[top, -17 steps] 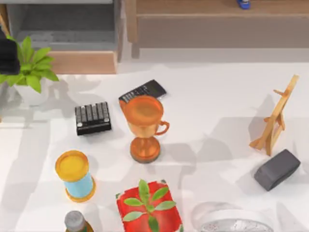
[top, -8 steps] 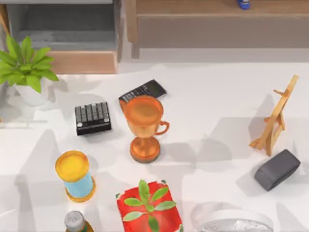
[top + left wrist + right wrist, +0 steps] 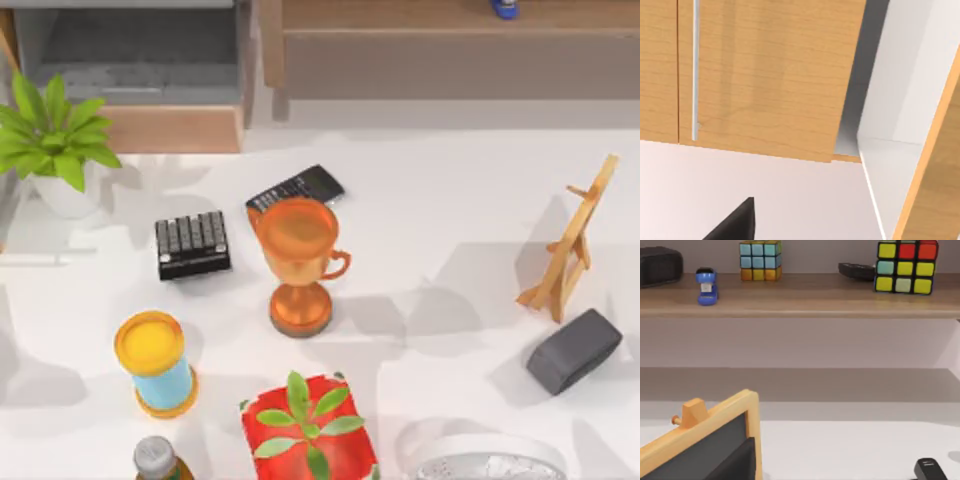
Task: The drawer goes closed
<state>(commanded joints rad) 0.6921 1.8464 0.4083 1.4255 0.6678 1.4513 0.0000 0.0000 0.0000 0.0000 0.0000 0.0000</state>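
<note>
The left end effector [image 3: 732,224] shows as a dark tip low in the left wrist view, and whether it is wide or narrow cannot be told. Just ahead of it stand light-tan wooden panels [image 3: 775,75] with a pale upright strip, over a white surface; which piece of furniture they belong to cannot be told. The right end effector [image 3: 735,464] is likewise a dark tip in the right wrist view, its state not to be told either. It hangs just beside the wooden easel [image 3: 705,437], which bears a dark board. Beyond the easel runs the long shelf unit [image 3: 800,300], carrying a blue stapler [image 3: 706,286], two coloured cubes [image 3: 760,260] and a black box [image 3: 659,265].

In the top view the drawer [image 3: 175,130] sits at the far left corner of the table [image 3: 450,200]. It is pulled out, grey floor exposed, its tan front panel toward the table, and it lies exactly as it did a second ago. Just beside its left end stands the potted plant [image 3: 55,140]. A second ago a dark part of the left arm overlapped the plant's leaves at the left edge; now the leaves lie uncovered. The soft shadows on the table's left side have shifted since then. The black keypad [image 3: 192,244], the orange trophy cup [image 3: 298,262], the blue cylinder [image 3: 155,362] and the grey block [image 3: 574,350] rest where they were
</note>
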